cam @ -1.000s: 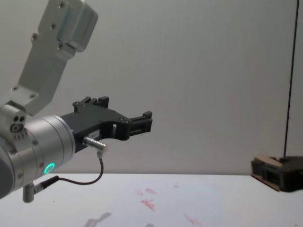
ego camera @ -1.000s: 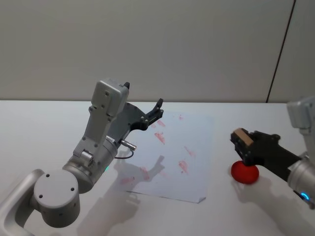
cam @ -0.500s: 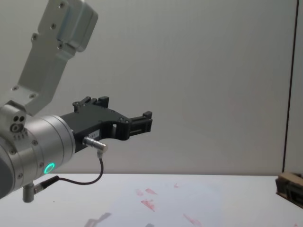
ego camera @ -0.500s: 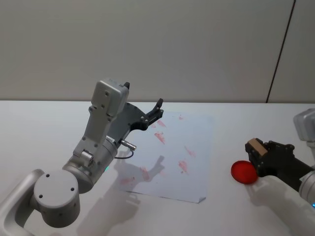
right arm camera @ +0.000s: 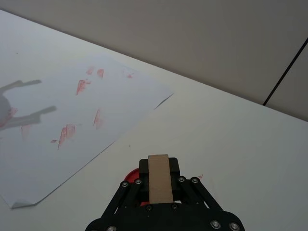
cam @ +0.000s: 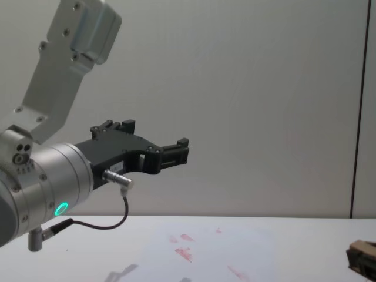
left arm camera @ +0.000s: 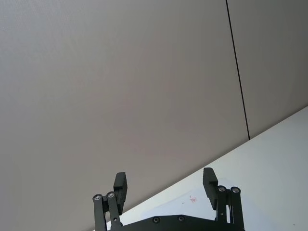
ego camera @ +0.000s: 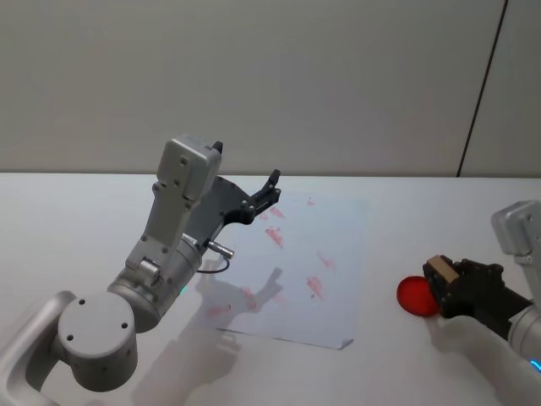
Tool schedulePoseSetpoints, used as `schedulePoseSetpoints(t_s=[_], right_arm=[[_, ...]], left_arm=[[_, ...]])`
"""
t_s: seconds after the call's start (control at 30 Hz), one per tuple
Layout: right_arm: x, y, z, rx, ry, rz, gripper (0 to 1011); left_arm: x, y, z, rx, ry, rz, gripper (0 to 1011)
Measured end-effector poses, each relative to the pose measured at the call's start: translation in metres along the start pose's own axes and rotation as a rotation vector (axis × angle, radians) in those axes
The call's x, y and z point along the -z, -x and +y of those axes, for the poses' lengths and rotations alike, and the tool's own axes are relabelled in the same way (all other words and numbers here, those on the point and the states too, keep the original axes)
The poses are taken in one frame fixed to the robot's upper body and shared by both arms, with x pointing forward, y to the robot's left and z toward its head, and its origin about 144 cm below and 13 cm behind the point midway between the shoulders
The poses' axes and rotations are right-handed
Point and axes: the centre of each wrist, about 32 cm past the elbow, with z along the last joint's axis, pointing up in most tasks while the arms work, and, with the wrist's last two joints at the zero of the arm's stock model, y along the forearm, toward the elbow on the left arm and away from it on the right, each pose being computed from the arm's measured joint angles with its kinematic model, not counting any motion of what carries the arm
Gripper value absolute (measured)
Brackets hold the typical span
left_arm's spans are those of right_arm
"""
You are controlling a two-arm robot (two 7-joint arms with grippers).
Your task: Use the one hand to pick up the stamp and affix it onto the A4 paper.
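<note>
Tan wooden stamp [right arm camera: 159, 178] sat clamped upright between the fingers of my right tool [ego camera: 446, 285], low over the surface [ego camera: 397, 220] near its right edge. Tool hung just beside the red round pad [ego camera: 416, 296], partly overlapping it in the head view. A4 paper [ego camera: 338, 245] lay flat mid-surface, well apart from the stamp, several red marks [ego camera: 314, 286] on it, its near corner curled up slightly. My left tool [ego camera: 266, 191] was raised above the paper's left edge, fingers spread apart, gripping nothing; green ring light lit on that arm [cam: 60, 208].
</note>
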Motion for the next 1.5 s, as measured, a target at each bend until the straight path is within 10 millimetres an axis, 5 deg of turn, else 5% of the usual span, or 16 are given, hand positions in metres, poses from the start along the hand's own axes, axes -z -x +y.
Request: schedulePoseSetpoints(t_s=[0.87,1.5], right_arm=[[0.007,0.002,0.027,-0.006,0.047,0.000,233],[0.008,0.003,0.031,-0.007,0.050,-0.004,853]], left_arm=[[0.000,0.000,0.000,0.000,0.000,0.000,1003],[0.000,0.000,0.000,0.000,0.000,0.000,1003]])
